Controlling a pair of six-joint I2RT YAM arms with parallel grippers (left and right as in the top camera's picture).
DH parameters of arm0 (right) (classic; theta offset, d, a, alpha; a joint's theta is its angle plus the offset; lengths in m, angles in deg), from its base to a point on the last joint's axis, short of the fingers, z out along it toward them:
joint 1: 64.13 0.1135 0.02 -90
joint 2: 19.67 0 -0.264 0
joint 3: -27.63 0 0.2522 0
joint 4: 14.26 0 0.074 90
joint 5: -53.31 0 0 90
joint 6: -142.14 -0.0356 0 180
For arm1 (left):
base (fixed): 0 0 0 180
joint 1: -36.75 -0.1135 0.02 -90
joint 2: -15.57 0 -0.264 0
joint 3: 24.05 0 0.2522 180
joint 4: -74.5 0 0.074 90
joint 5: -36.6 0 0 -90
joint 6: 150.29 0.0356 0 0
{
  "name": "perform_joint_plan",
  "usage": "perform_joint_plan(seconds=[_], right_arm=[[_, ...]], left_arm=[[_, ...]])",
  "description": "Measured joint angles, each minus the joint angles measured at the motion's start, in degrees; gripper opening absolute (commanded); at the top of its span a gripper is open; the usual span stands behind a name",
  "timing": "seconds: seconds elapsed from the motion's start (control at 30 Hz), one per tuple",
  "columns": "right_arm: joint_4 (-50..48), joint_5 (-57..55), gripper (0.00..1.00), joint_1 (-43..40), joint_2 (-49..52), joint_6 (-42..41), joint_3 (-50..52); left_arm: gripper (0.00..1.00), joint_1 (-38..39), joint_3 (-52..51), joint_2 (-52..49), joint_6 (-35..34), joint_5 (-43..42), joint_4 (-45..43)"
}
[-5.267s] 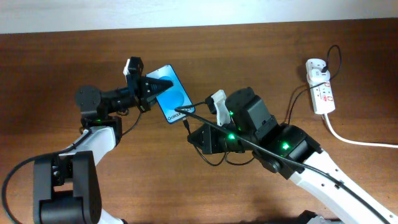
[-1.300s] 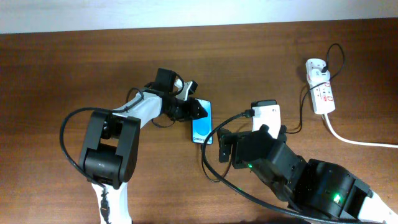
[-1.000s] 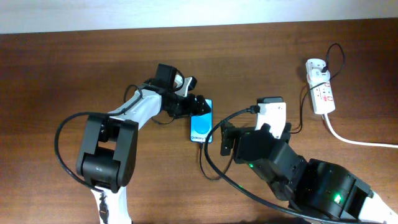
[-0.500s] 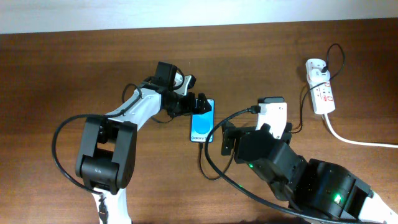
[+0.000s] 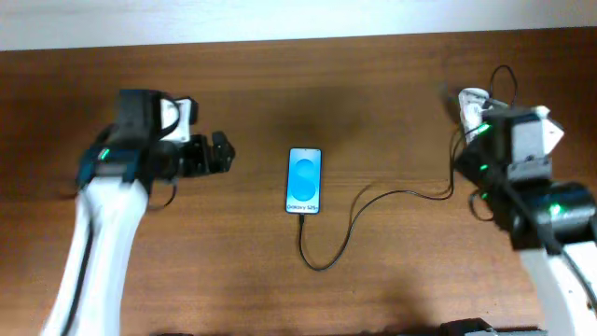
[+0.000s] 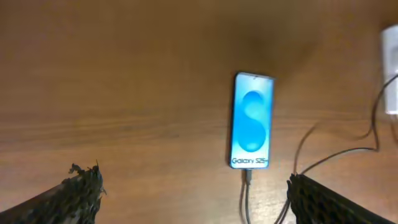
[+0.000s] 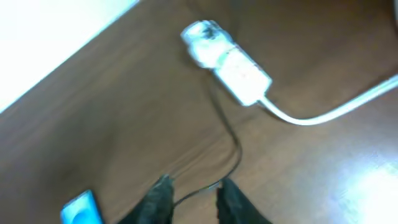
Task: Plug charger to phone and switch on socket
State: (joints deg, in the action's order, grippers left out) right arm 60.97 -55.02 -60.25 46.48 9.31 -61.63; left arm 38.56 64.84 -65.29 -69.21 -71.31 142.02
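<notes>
The phone [image 5: 304, 180] lies flat mid-table with its blue screen up; the left wrist view shows it too [image 6: 252, 120]. The charger [image 5: 347, 229] runs from the phone's lower end, loops and goes right toward the socket [image 7: 233, 68]. From overhead only the socket's far end [image 5: 471, 98] shows past my right arm. My left gripper [image 5: 219, 154] stands open and empty, left of the phone, its fingers wide [image 6: 81, 193]. My right gripper [image 7: 196, 199] is closed to a narrow gap, holds nothing, and hangs above the cable short of the socket.
The socket's thick white cord [image 7: 323, 112] trails away to the right. A pale wall edge [image 5: 298, 19] borders the back of the wooden table [image 5: 392, 93]. The right wrist view is blurred.
My left gripper has let go of the phone and drawn back left. The right arm has swung right over the socket and its jaws have widened slightly. The phone lies still with the cable in it.
</notes>
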Motion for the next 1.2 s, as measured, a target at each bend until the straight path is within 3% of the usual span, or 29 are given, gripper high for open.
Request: perform_joint_plan(seconds=[0.17,0.27,0.33,0.43,0.57,0.77,1.0,1.2], right_arm=[[1.0,12.9,0.04,-18.7,10.7,5.2,-1.3],[3.8,17.2,0.04,-24.6,18.7,6.3,-7.2],[7.4,18.7,0.04,-26.5,26.3,8.0,-15.3],[15.1,19.7,0.04,-28.1,38.1,9.0,-30.0],[18.1,20.0,0.04,-28.6,50.6,10.3,-41.1],[10.2,23.0,0.04,-28.6,61.7,10.5,-42.2],[2.1,26.6,0.04,-28.6,65.0,8.7,-42.3],[1.1,28.0,0.04,-27.8,67.9,6.6,-42.3]], left_arm=[[0.99,0.0,0.1,27.8,-3.1,8.0,9.9],[0.99,0.0,0.1,43.0,-4.2,13.9,11.4],[0.99,0.0,0.4,52.8,-4.4,16.0,12.9],[0.99,0.0,0.4,59.5,-4.4,18.5,15.5],[0.99,0.0,0.3,62.2,-4.4,24.0,22.6],[0.99,0.0,-0.1,62.2,-4.4,27.0,38.6],[0.99,0.0,-0.2,62.2,-4.4,27.4,38.7],[0.99,0.0,-0.2,63.2,-4.4,27.4,38.6]])
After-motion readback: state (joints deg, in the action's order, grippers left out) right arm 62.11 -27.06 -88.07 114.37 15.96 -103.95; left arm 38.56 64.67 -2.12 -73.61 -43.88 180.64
